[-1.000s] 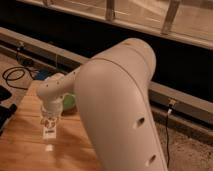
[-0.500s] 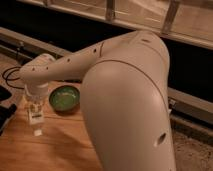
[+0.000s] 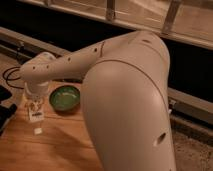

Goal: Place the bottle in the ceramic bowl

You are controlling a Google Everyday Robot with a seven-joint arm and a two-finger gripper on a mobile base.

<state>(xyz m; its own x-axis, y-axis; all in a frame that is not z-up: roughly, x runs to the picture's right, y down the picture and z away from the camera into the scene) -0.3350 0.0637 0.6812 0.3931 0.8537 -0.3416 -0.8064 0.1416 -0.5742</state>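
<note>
bottle hangs upright at left, held in gripper, whose fingers are pinched narrow on it, above the wooden table. ceramic bowl sits on the table just right of the bottle, apart from it. Bulky white arm fills near right. Black cable far left.

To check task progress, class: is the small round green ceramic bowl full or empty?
Empty: the green ceramic bowl shows only its bare glossy inside. The gripper hangs beside it, at picture left, above the wooden table.
</note>
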